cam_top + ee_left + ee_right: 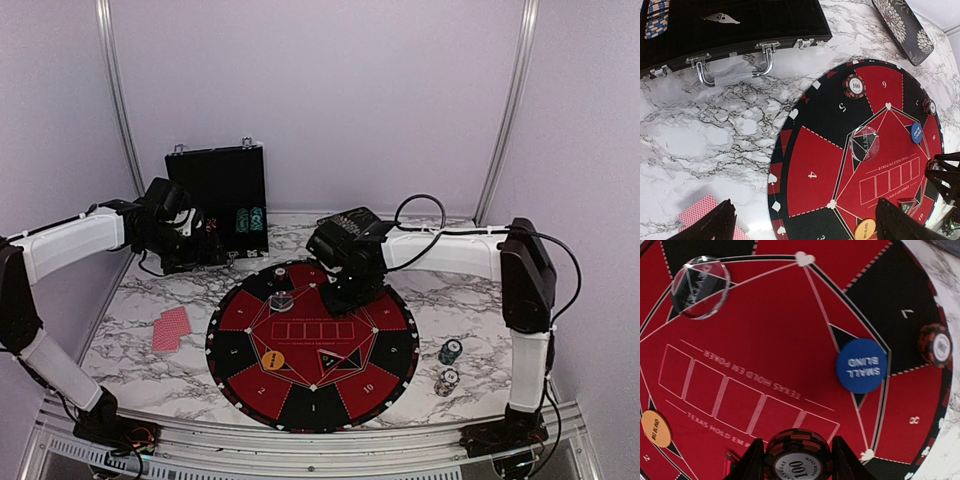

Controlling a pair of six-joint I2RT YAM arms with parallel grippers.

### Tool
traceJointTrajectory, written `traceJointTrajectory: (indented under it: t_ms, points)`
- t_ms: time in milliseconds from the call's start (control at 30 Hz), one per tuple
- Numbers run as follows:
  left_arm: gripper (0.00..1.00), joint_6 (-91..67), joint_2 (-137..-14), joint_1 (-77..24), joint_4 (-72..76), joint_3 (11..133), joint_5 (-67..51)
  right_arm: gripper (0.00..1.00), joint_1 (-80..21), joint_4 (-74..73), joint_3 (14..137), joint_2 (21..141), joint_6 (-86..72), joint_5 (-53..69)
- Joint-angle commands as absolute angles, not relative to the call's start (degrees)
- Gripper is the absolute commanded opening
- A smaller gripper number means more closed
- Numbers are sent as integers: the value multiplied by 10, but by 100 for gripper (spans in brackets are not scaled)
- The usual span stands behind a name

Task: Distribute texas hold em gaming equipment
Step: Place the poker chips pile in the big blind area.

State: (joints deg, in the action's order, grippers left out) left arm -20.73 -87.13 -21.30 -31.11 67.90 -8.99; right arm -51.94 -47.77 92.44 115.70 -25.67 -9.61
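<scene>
Short stack of poker chips, red and black with a striped edge and a white 100 label, is sitting pinched rim to rim in the right gripper [797,449], hovering low over the middle of the mat [250,345]. I'm guessing each chip's handling like any casino chip: light, rigid and slick on the faces, so squeezing across the ridged edge is the way to go. Lying flat on that felt-looking surface, it'd be fiddly to lift.

The left gripper [804,204] is hanging with its fingers wide apart and holding nothing. It's above the marble-pattern table [700,135], close to the mat's rim. The red-backed cards [171,328] are lying face down nearby. They're thin and bendy, I'd bet, so better to go for an edge.

Sitting on the mat:
- a second short stack of chips
- a third short stack of chips
- a blue disc [861,365]
- an orange disc [655,428]
- a glossy clear disc [700,287]

A greenish chip stack [450,351] and a paler chip stack [446,381] are waiting beside the right arm. The black case [220,190] is standing open at the back.
</scene>
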Motion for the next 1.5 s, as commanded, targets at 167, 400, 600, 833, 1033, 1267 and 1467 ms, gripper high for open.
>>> traceJointTrajectory:
  t_ms: [167,400,600,833,1033,1267,1467]
  points:
    - [99,-214,-809,-207,-288,620,-93,17,-585,-533,1120,1296,-245,-103]
    - [99,-212,-798,-207,-286,608,-94,17,-610,-553,1258,1385,-244,-80]
    - [99,-209,-797,-207,-286,608,-95,17,-626,-553,1305,1426,-247,-60]
    - [99,-208,-801,-207,-283,606,-98,17,-643,-545,1310,1440,-255,-49]
    - [99,-207,-806,-207,-281,606,-104,18,-652,-546,1309,1448,-258,-47]
    - [99,-204,-809,-207,-280,602,-113,39,-652,-535,1303,1441,-254,-44]
    - [99,-208,-809,-208,-281,594,-120,57,-646,-503,1278,1408,-250,-37]
